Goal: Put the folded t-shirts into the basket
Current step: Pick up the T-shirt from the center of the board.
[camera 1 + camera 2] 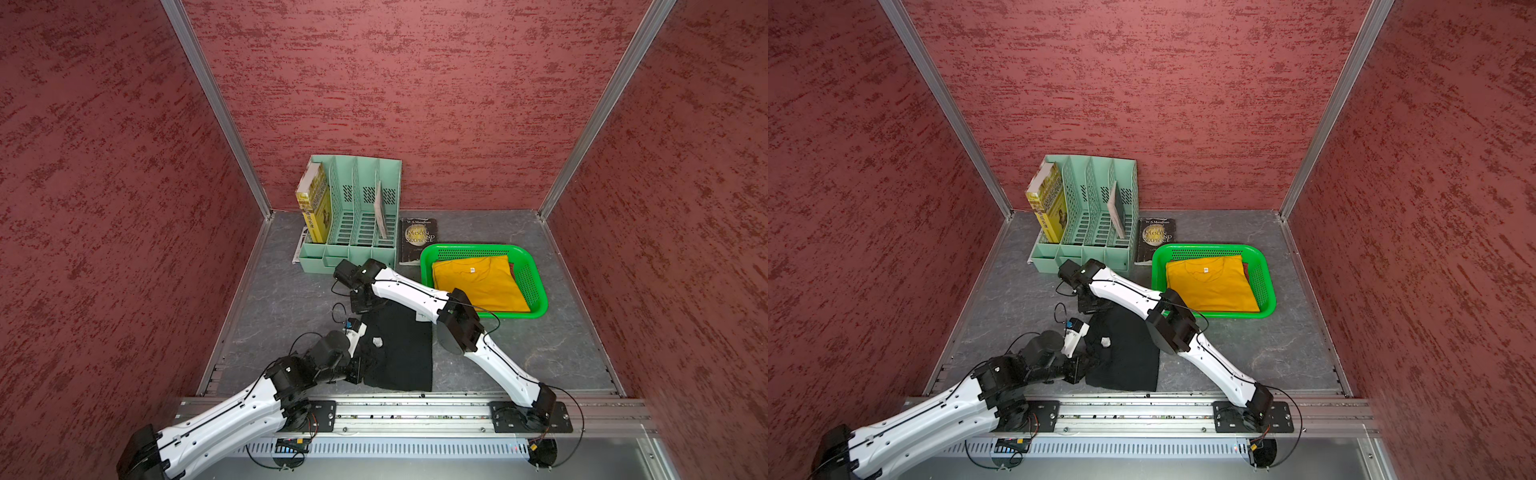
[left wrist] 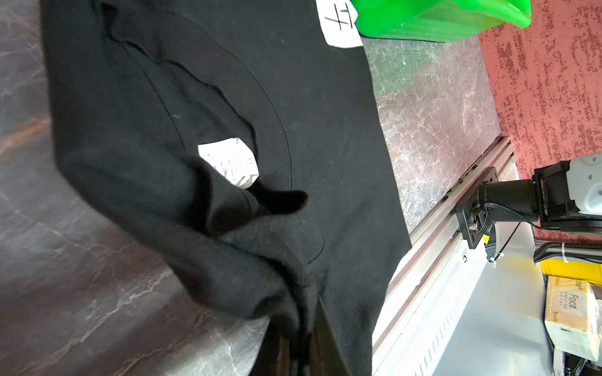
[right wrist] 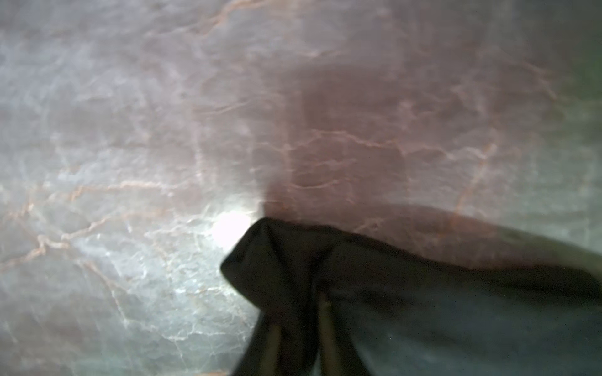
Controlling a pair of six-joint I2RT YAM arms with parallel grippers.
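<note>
black t-shirt flat on grey table, by front rail. left gripper clamped on its bunched left edge; right gripper pinching its far corner. fingertips buried in cloth. mustard t-shirt lies in green basket. right wrist view blurred.

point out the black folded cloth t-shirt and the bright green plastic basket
black folded cloth t-shirt [image 1: 405, 357], in a top view, flat bare cloth
bright green plastic basket [image 1: 469, 248], in a top view, far rim

Grey marbled tabletop: mint-green plastic file organizer and black paperback book by the back edge, green perforated plastic basket toward the right edge, black folded t-shirt near the front edge.
</note>
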